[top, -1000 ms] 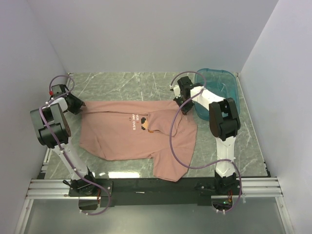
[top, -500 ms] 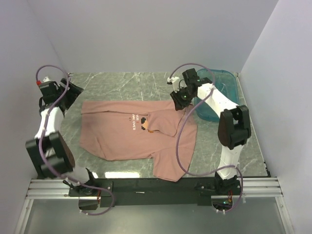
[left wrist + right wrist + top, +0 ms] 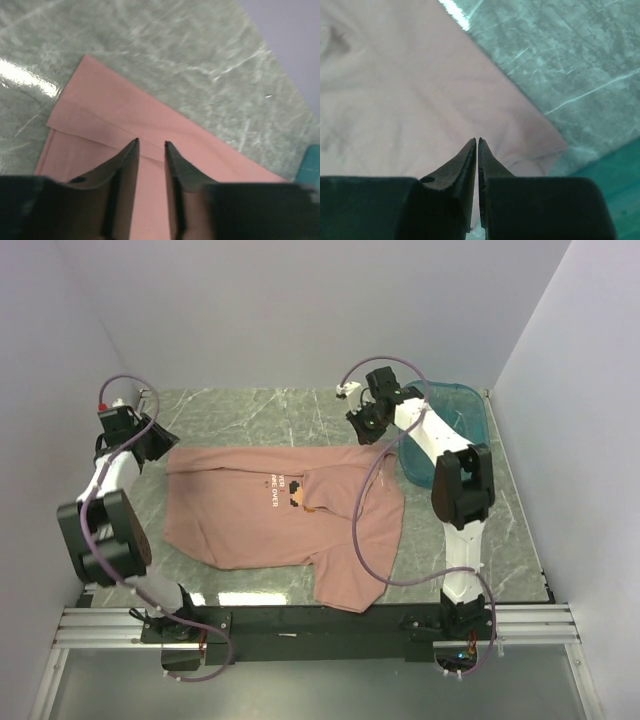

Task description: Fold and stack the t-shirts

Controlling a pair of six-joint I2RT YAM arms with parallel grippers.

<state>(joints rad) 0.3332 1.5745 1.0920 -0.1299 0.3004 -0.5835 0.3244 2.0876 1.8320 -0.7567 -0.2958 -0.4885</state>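
Top view, with both wrist views. The green-grey marbled tabletop [image 3: 260, 410] fills the workspace between pale walls. On it I see the dusty salmon-pink cotton short-sleeved t-shirt [image 3: 260, 525] spread flat across the middle, print side up, with one sleeve reaching toward the near edge, right of centre. Its far side is folded over along the whole far edge, with the far sleeve laid back across the front; part of the fold shows in the left wrist view.

The translucent teal plastic tub [image 3: 465, 415] stands in the far right corner of the table. The shirt's far right corner lies just beside it, and I cannot tell whether they touch.

Both arms reach to the far side. The left gripper [image 3: 160, 445] is at the shirt's far left corner. From its own camera the left gripper [image 3: 151, 144] has its fingers slightly parted, with pink cloth visible through the narrow gap and nothing pinched. The right gripper [image 3: 368, 425] is at the far right corner, beside the tub. In its wrist view the right gripper [image 3: 477, 140] has its tips pressed together over the cloth — I see no fabric caught between them.

A purple cable [image 3: 355, 520] from the right arm loops in front of the shirt's right side. The small chest print [image 3: 282, 490] of white text with dark and orange marks sits near the shirt's middle.
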